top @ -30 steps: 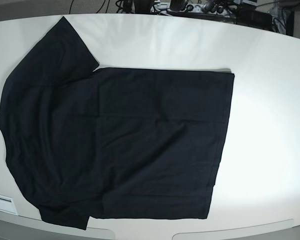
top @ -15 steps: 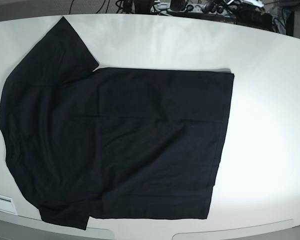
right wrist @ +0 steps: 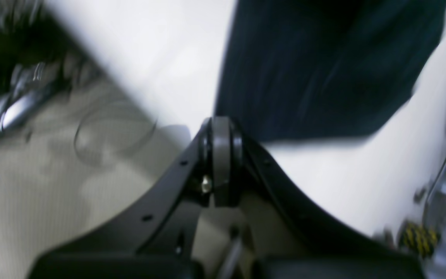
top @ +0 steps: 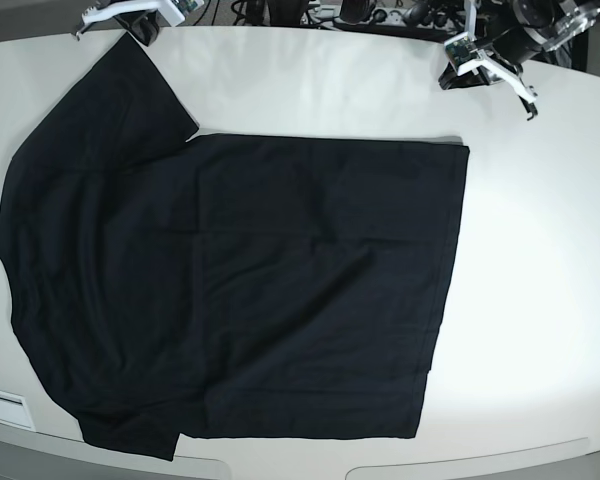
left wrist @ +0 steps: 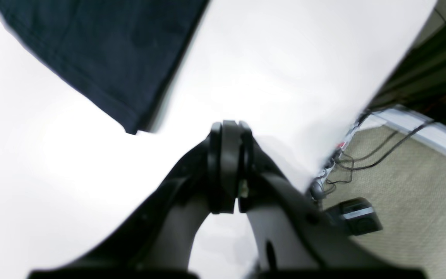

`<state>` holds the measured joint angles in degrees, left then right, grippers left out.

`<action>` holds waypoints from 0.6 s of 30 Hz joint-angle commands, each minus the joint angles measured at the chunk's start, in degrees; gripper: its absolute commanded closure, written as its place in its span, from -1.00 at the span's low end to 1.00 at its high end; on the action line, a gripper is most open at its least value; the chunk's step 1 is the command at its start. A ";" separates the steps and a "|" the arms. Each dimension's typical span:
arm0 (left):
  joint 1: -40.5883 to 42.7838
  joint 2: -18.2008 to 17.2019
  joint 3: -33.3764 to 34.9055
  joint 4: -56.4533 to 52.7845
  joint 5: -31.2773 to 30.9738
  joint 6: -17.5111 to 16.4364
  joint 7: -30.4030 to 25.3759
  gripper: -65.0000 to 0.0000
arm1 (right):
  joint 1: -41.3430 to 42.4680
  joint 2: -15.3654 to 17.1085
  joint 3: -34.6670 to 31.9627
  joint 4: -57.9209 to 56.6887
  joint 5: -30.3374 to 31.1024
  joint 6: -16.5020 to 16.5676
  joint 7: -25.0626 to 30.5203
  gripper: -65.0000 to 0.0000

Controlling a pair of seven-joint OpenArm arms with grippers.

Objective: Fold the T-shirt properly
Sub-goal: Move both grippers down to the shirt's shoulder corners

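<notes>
Left wrist view: left hand (left wrist: 229, 166) clenched, fingertips pressed together, nothing between them. It hangs over bare white counter (left wrist: 265, 69), touching nothing. A hemmed corner of the T-shirt (left wrist: 103, 50) lies flat on the counter up and to the left, apart from the hand. Right of the counter edge: carpeted floor (left wrist: 409, 186), loose black cables (left wrist: 366, 155), a small dark box (left wrist: 356, 215).

Right wrist view: heavy blur. Right hand (right wrist: 221, 162) also clenched and empty, fingertips together. It sits above the counter edge; black cloth of the T-shirt (right wrist: 323, 69) starts just beyond the tips, contact not clear from this angle. Carpeted floor (right wrist: 52, 182) and blurred metal gear (right wrist: 10, 104) on the left, more hardware (right wrist: 420, 232) at the lower right.

Base view: T-shirt (top: 240, 290) spread flat on the white counter (top: 540, 290), body running left to right, hem edge at the right, one sleeve pointing to the upper left, the other at the bottom left near the counter edge. Left hand (top: 490, 60) shows at the top right, above bare counter, clear of the hem corner. Right hand (top: 130, 15) shows at the top left, just beside the tip of the upper sleeve. Cables and equipment (top: 380, 15) line the far edge of the counter. Nothing lies on the cloth.
</notes>
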<state>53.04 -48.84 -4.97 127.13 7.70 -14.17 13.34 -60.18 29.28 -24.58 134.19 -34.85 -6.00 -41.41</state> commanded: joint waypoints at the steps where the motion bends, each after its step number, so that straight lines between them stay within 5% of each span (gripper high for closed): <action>1: -1.09 -0.70 -0.20 -0.20 -0.17 -1.25 -2.21 1.00 | 0.83 0.42 -0.07 0.81 -0.02 -0.31 0.26 1.00; 4: -5.64 -2.36 -0.20 -4.13 -0.24 -5.14 -5.18 0.90 | 5.38 0.42 -0.07 0.81 0.57 -0.68 1.22 1.00; 8: -11.19 -6.08 0.13 -9.88 -1.11 -9.77 -9.44 -0.05 | 8.50 0.42 -0.07 0.81 0.57 -1.09 1.73 1.00; 13: -17.70 -10.54 4.50 -15.19 -1.07 -11.89 -14.12 -0.08 | 9.11 0.39 -0.07 0.81 0.59 -1.09 1.95 1.00; 18: -27.67 -13.42 16.94 -19.02 1.62 -11.76 -14.67 -0.08 | 9.11 0.24 -0.07 0.81 0.59 -1.09 1.92 1.00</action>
<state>25.30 -61.17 12.67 107.81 8.62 -26.06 -1.91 -50.59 29.15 -24.69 134.17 -33.58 -6.52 -40.49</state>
